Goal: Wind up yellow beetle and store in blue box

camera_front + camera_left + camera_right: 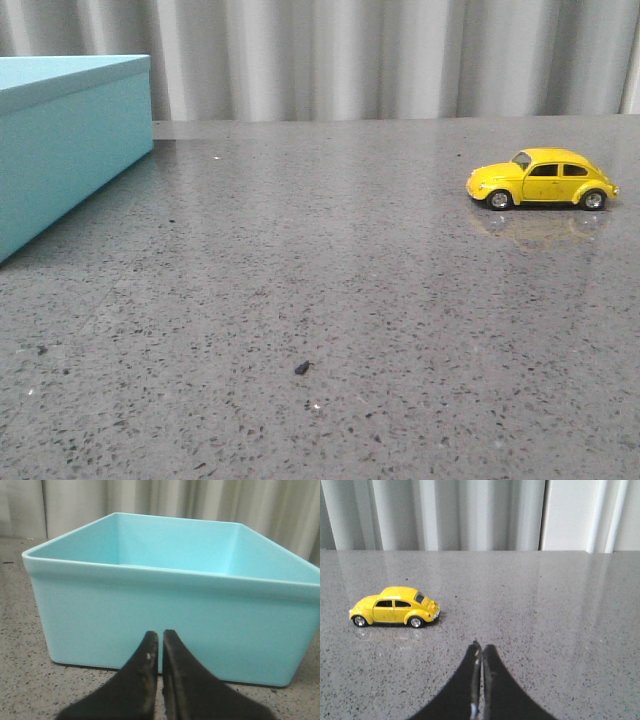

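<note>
Yellow beetle (541, 178): stands on all four wheels on the bench (320, 330), on the right side in the front view, towards the far edge. Side-on to the front camera, nose to the left. Faint reflection on the glossy surface just below it. Nothing touches it.
Yellow beetle, right wrist view (394, 607): seen side-on, well ahead of the gripper tips and off to one side, apart from them.
Blue box (62, 145): at the far left in the front view, partly cut off by the frame edge; well apart from the car.
Blue box, left wrist view (170, 595): open at the top, inner walls visible, floor of the box not visible from this angle. Sits flat on the bench.
Left gripper (160, 652): dark fingers pressed nearly together, only a thin slit between them, holding nothing. Tips face the near wall of the box; contact with it cannot be judged.
Right gripper (479, 655): fingers closed tip to tip, nothing held, above bare bench.
Bench: grey speckled stone; a small dark speck (301, 368) lies near the front centre.
Backdrop: pale pleated curtain (400, 55) behind the bench.
</note>
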